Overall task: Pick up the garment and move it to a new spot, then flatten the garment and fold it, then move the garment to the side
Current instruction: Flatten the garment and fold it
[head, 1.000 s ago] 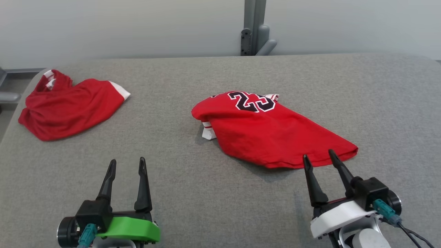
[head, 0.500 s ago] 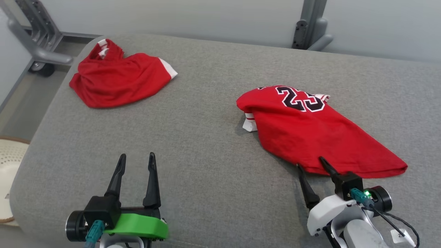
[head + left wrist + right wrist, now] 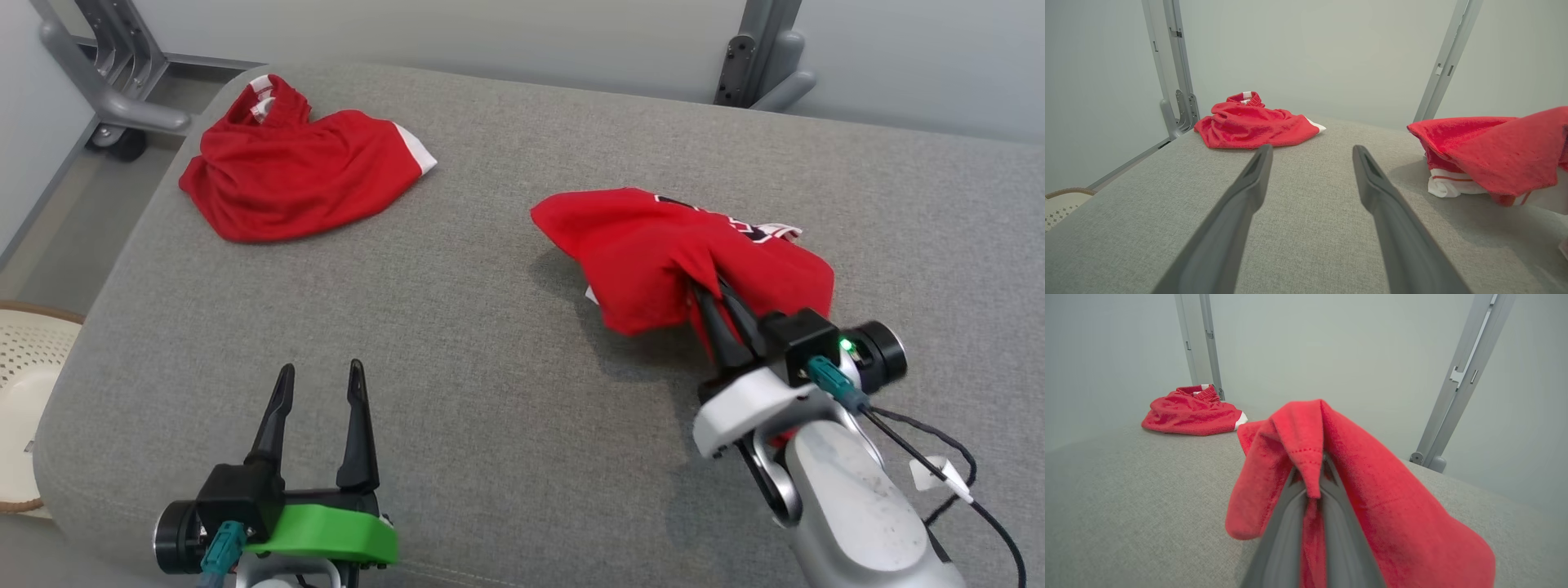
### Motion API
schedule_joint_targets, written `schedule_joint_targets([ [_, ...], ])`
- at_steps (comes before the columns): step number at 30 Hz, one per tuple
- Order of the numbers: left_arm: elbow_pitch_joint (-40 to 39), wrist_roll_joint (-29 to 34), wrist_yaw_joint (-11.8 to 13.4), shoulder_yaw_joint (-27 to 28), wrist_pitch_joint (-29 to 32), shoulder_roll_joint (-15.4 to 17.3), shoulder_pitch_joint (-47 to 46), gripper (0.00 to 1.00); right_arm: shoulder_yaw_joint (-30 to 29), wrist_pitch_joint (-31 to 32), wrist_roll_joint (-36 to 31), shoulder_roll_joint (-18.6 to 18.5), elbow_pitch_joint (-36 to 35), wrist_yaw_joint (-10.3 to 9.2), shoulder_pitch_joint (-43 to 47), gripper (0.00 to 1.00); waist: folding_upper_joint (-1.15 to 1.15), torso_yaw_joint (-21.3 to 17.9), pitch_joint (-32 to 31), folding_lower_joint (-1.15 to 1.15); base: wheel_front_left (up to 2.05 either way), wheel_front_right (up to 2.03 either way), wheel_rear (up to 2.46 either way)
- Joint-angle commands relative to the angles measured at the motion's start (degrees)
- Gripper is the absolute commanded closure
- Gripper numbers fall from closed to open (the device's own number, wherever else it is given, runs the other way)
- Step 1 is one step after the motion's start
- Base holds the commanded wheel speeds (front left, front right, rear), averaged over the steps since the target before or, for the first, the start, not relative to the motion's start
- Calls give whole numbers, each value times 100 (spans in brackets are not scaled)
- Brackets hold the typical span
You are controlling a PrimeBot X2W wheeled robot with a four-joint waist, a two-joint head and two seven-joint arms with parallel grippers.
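- Since the picture of half a second ago, the right pincer (image 3: 712,302) has pushed forward into the near edge of the red jersey (image 3: 645,245) and shut on it. The cloth that lay loosely folded over is now bunched into a heap, and most of the black number is hidden
- Seen from the right wrist, a stitched hem fold is nipped between the two closed fingers, and the rest drapes down on both sides of them
- Part of the jersey hangs from that grip while its far side, by my reading, rests on the grey fabric desk (image 3: 490,367), right of the middle
- Over the near left of the desk hovers the left pincer (image 3: 320,371), its fingers spread wide and nothing between them, well apart from the jersey
- Red shorts (image 3: 302,180) with white trim lie crumpled at the far left corner, apart from the work, and a white basket (image 3: 24,384) stands off the desk's left edge
- I judge the jersey light, soft and limp: it will sag, swing and fold on itself, and will not hold any shape it is carried in
- A pinch on one bunched fold may catch both layers, which is fine for carrying but poor for spreading
- To flatten it, better holds are probably two separate hem corners or the shoulders, one per pincer, pulled taut
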Motion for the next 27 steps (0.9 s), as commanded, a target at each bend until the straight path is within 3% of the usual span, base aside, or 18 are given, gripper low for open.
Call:
schedule_joint_targets([
  [1,10,-33,17,-15,0,1,-86,0,214,-21,43,-7,-214,-2,-223,100,39,-72,-51,0,0,0,0],
  [9,84,-29,15,-20,0,2,-16,0,1052,-21,264,-9,-1130,-3,-993,100,39,-135,-200,0,0,0,0],
  [16,51,35,-2,53,0,2,84,0,1107,-21,526,-13,-1819,-3,-1365,100,39,-215,-271,0,0,0,0],
  [21,57,44,-20,4,0,1,105,0,849,-21,295,-14,-1393,-3,-1309,100,39,-258,-273,0,0,0,0],
  [27,86,48,-49,-54,0,2,47,0,423,-21,-12,-187,175,-3,-1055,100,39,-262,-185,0,0,0,0],
])
